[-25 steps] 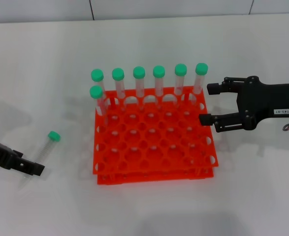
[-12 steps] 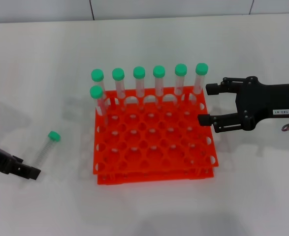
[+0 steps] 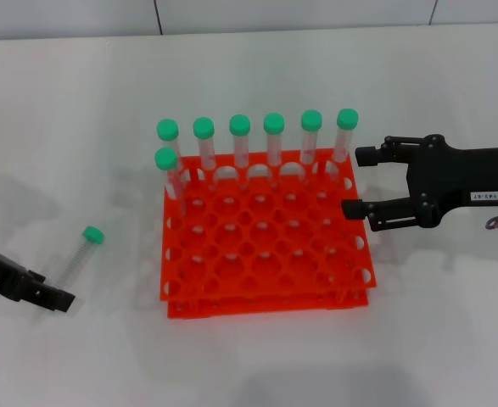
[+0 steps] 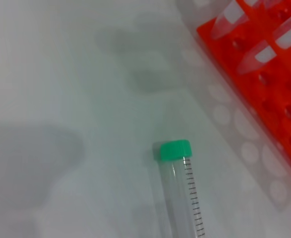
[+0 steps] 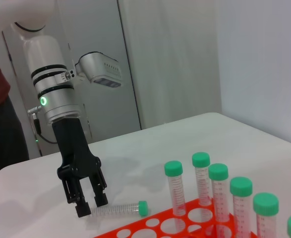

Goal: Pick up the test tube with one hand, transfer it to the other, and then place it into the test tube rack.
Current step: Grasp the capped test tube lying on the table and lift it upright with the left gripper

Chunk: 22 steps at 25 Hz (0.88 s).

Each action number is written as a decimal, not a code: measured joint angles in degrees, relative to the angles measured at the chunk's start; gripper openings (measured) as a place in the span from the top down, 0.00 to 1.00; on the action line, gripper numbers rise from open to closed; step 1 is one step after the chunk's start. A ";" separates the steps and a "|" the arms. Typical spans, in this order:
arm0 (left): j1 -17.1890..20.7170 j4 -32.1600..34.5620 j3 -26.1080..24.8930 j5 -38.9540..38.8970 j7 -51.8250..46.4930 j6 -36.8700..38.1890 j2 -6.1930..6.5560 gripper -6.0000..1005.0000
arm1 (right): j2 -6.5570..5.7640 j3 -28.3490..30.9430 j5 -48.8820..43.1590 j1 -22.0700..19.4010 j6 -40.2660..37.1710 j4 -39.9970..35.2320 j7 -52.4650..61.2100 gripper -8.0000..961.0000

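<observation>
The left gripper (image 5: 87, 202) is hovering at the lying tube's (image 3: 81, 252) clear end — fingers spread; the right gripper (image 3: 356, 181) — open too — is waiting beside the rack (image 3: 265, 292).

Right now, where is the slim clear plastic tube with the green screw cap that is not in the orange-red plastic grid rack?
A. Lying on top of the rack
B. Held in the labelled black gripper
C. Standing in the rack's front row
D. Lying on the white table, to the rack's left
D: the loose test tube lies flat on the table left of the test tube rack, just ahead of the left gripper; the right gripper holds nothing.

Left wrist view crops the test tube (image 4: 181, 193) bottom.
</observation>
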 joint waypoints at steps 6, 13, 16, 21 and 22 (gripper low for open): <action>0.00 -0.03 0.14 -0.01 -0.03 -0.03 0.00 0.32 | 0.00 0.00 0.00 0.00 0.00 0.02 -0.03 0.16; -0.21 -0.10 0.46 0.42 -0.33 -0.05 0.38 0.41 | 0.00 0.00 0.04 0.00 0.00 0.02 -0.21 0.17; -0.51 -0.15 0.61 1.18 -0.34 -0.03 0.37 0.46 | 0.00 0.00 0.28 0.00 0.00 0.01 -0.46 0.17; -0.63 -0.28 1.17 1.47 -0.34 -0.09 0.33 0.54 | 0.00 -0.07 0.77 0.00 0.00 0.23 -0.88 0.17; -0.63 -0.36 1.16 1.47 -0.34 -0.15 0.34 0.54 | 0.00 -0.08 0.78 0.00 0.00 0.27 -0.89 0.17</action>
